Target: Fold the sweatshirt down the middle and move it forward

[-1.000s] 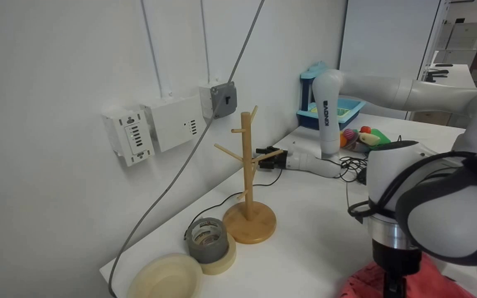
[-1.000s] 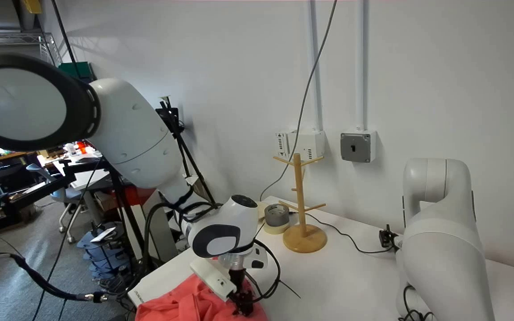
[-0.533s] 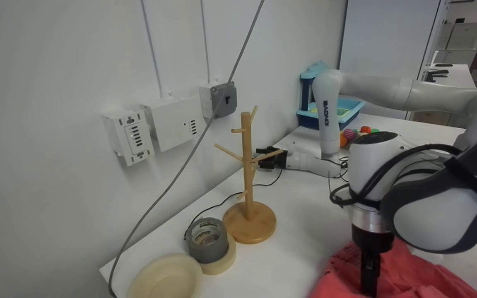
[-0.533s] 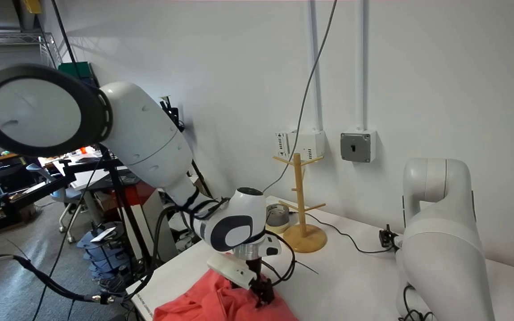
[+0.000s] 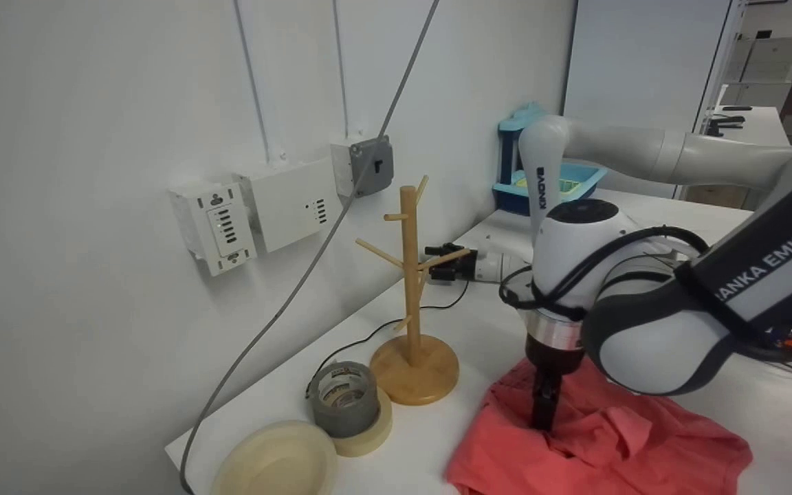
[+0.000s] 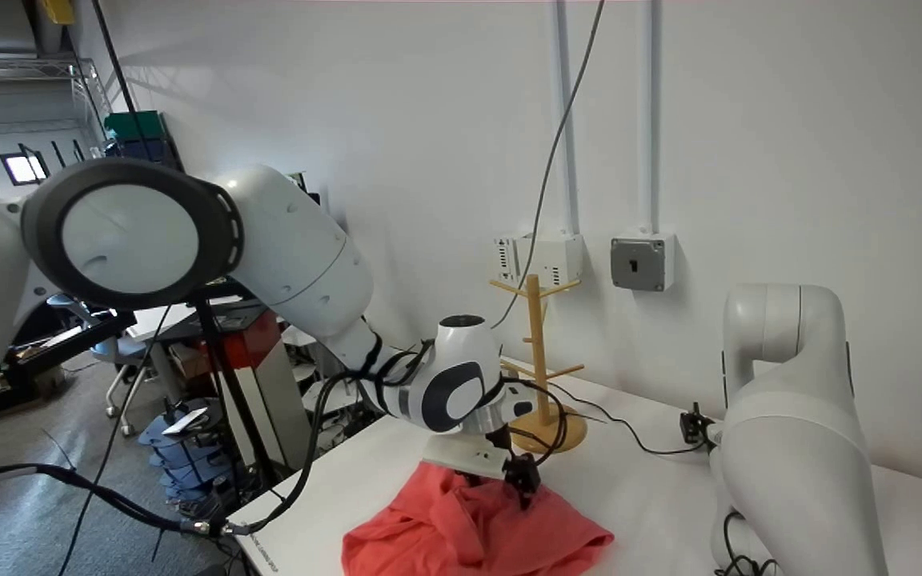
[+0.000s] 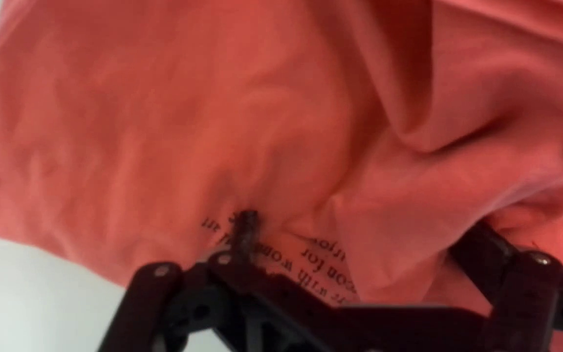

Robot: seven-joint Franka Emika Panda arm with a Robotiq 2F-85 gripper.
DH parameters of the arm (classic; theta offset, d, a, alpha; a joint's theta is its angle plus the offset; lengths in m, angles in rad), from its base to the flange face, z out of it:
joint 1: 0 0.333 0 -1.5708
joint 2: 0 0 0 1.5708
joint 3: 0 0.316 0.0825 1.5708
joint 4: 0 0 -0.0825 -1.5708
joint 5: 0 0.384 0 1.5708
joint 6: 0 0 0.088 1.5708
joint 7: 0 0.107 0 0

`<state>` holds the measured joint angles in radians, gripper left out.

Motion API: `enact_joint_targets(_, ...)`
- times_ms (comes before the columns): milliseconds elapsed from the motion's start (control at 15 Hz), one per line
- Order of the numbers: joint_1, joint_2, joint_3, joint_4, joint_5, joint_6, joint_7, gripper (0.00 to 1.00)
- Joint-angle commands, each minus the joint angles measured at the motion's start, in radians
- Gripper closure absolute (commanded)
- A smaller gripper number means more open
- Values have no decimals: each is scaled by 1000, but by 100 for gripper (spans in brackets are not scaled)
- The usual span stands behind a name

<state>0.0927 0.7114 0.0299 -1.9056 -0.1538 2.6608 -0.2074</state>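
Observation:
The sweatshirt [image 5: 595, 440] is a rumpled coral-red garment lying in a heap on the white table, seen in both exterior views. Dark printed lettering shows on its cloth in the wrist view, near my left finger [image 7: 246, 234]. My gripper [image 7: 362, 230] points down into the sweatshirt with its fingers wide apart, and a loose fold bulges up between them. In an exterior view the gripper [image 5: 544, 416] presses into the cloth, where the fingertips sink partly out of sight. A fold covers the tip of the right finger [image 7: 482, 259] in the wrist view.
A wooden mug tree [image 5: 413, 368] stands close to the garment, beside stacked tape rolls [image 5: 346, 405] and a beige bowl [image 5: 276, 460]. A second white arm [image 6: 789, 416] rests on the table, its own gripper [image 6: 695, 426] lying near the wall. A thin black cable [image 6: 621, 420] crosses the tabletop.
My gripper has travelled across the table toward the mug tree and wall, and the sweatshirt has slid along with it. The fingers have stayed wide apart.

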Motion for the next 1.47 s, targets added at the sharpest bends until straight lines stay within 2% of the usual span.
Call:
enact_joint_targets(0,12,47,-22,68,-36,41,27,0)
enact_joint_targets(267,-36,3,34,-7,31,38,26,0)
enact_joint_targets(600,-114,-101,140,-120,155,36,-11,0)
enact_joint_targets(933,-109,-258,155,-240,170,80,-10,0)
enact_joint_targets(1133,-114,-353,178,-320,161,45,-74,0)
enact_joint_targets(1400,-157,-457,246,-444,236,55,-224,0)
